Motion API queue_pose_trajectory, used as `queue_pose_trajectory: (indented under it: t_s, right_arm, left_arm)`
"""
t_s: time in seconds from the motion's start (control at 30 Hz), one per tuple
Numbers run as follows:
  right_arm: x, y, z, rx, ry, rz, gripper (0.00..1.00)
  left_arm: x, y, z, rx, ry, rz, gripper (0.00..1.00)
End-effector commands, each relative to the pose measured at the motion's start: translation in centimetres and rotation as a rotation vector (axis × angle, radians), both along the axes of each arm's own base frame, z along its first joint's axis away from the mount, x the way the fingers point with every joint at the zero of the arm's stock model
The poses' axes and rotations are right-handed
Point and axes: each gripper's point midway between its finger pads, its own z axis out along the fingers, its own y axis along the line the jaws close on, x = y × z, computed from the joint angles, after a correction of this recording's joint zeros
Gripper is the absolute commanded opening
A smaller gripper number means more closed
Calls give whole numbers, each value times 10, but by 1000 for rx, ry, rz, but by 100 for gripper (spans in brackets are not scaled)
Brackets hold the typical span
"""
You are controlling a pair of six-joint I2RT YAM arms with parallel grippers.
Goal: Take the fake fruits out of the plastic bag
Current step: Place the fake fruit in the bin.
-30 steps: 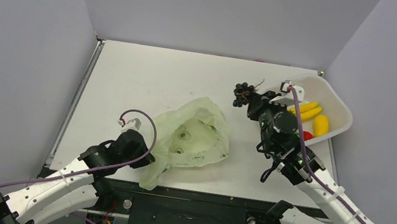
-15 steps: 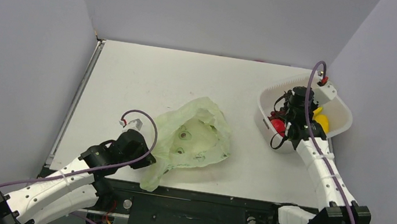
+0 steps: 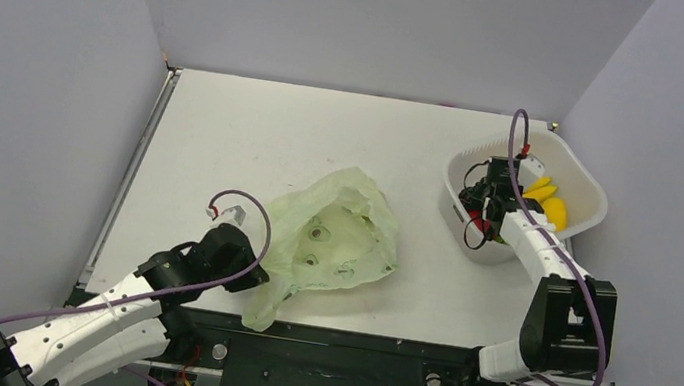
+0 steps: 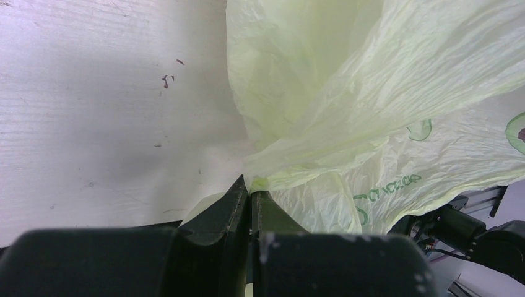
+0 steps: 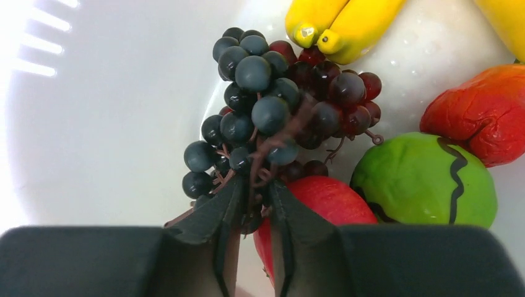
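Note:
The pale green plastic bag (image 3: 337, 233) lies crumpled mid-table. My left gripper (image 3: 257, 267) is shut on a fold at the bag's near-left edge (image 4: 371, 93), its fingertips (image 4: 252, 185) pinching the film. My right gripper (image 3: 479, 197) reaches down into the white basket (image 3: 591, 188). Its jaws (image 5: 254, 189) stand slightly apart, with the brown stem of the dark grape bunch (image 5: 272, 93) lying between them. Fake fruits rest on the basket floor: a round green one (image 5: 427, 182), a smooth red one (image 5: 334, 201) under my fingers, and a wrinkled red one (image 5: 483, 111).
Yellow bananas (image 5: 340, 25) lie at the far end of the basket, and its white wall (image 5: 111, 111) rises to the left of the grapes. Grey walls enclose the table on three sides. The bag's handle hangs over the near table edge (image 3: 259, 311).
The right arm carried the grape bunch from above the table into the basket and lowered it among the fruit; its jaws have parted a little. The left gripper and bag have stayed still.

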Motion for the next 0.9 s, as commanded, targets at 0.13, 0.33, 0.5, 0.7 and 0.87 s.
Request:
queue_pose_trajectory:
  t_s: [0.13, 0.33, 0.5, 0.7, 0.87]
  right_arm:
    - [3, -2, 37, -10, -106, 28, 53]
    - [-7, -1, 71, -22, -206, 36, 65]
    - [-19, 36, 107, -77, -306, 168, 71]
    - [-48, 130, 141, -177, -424, 512, 74]
    - [-91, 208, 158, -179, -537, 811, 74]
  left_arm:
    - [5, -8, 12, -38, -25, -11, 0]
    - [4, -11, 11, -45, -14, -17, 0]
    - [5, -12, 11, -47, -13, -16, 0]
    - [9, -15, 13, -38, -20, -27, 0]
    - [9, -16, 16, -37, -21, -34, 0]
